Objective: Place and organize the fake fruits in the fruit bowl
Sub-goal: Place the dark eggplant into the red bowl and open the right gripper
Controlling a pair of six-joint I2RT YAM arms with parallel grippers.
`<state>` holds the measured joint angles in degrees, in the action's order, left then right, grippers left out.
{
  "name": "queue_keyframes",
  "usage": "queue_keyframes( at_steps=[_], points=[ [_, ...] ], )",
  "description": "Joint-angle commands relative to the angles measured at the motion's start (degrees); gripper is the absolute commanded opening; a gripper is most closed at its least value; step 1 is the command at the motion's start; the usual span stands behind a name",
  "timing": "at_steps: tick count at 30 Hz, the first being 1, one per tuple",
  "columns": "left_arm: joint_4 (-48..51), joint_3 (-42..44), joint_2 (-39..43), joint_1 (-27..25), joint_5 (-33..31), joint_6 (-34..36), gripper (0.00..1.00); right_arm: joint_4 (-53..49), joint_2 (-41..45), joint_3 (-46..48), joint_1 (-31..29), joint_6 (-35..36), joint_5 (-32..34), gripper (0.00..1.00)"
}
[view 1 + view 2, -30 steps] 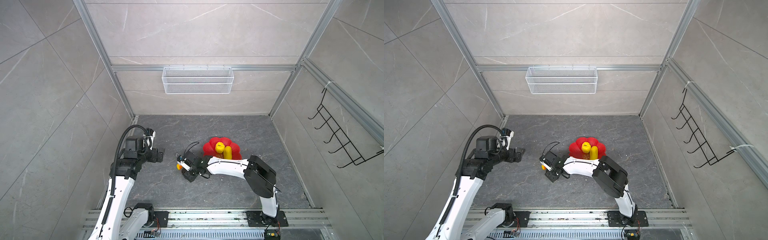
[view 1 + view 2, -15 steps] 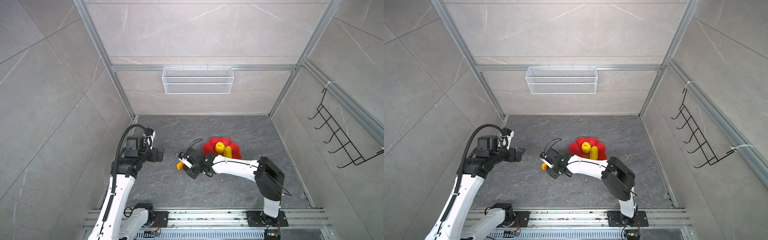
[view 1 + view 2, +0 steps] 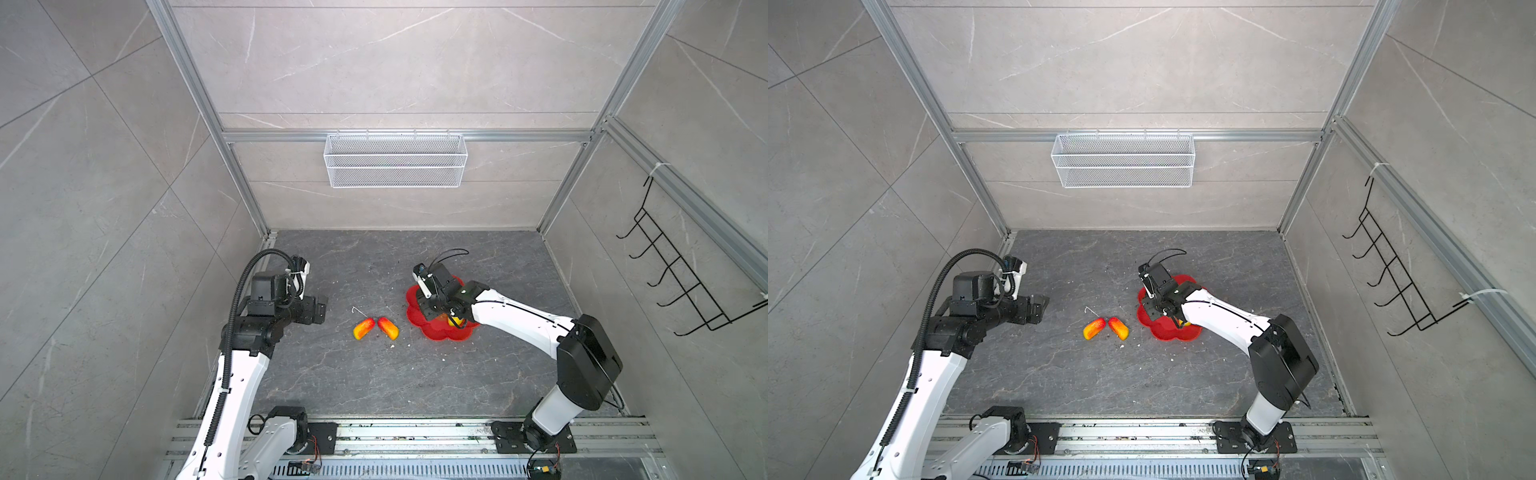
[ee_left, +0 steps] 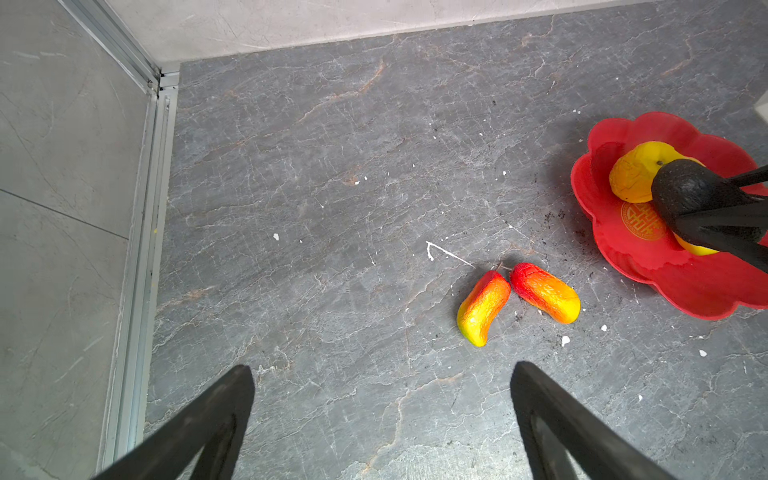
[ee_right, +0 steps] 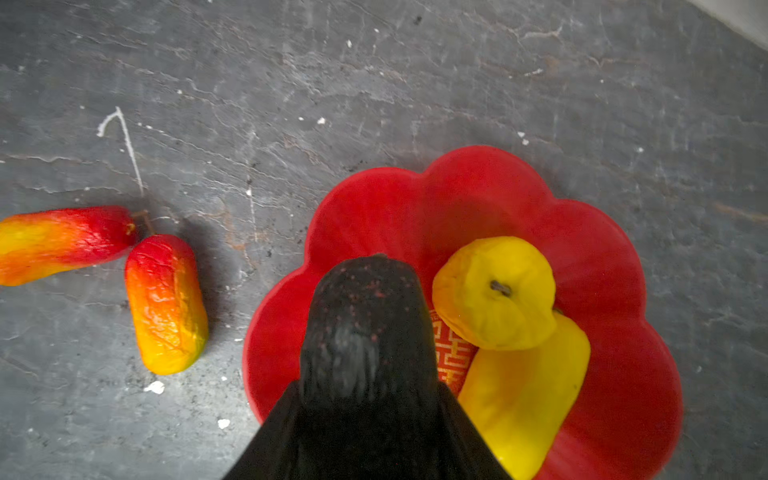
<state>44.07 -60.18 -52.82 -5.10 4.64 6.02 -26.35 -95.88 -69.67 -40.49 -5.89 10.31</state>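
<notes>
Right wrist view: holds black oval toy fruit (image 5: 365, 307) clamped in right gripper (image 5: 368, 386) over red petalled plastic bowl (image 5: 478, 174); lowered carelessly, could knock round yellow fruit (image 5: 494, 291) out.

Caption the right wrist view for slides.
Jaws hold black fruit over red bowl with two yellow fruits; two red-orange fruits outside.
</notes>
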Motion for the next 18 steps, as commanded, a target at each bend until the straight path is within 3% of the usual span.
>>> queue_keyframes(
  at_steps=[1,18],
  points=[
    [-1.1,-0.2,0.6,0.3,0.7,-0.1,1.00,-0.2,0.4,1.3,0.3,-2.2,1.2,0.32],
    [-1.3,0.0,1.7,0.3,1.8,-0.2,1.00,2.3,-4.3,5.7,3.3,-8.1,1.4,0.31]
  ],
)
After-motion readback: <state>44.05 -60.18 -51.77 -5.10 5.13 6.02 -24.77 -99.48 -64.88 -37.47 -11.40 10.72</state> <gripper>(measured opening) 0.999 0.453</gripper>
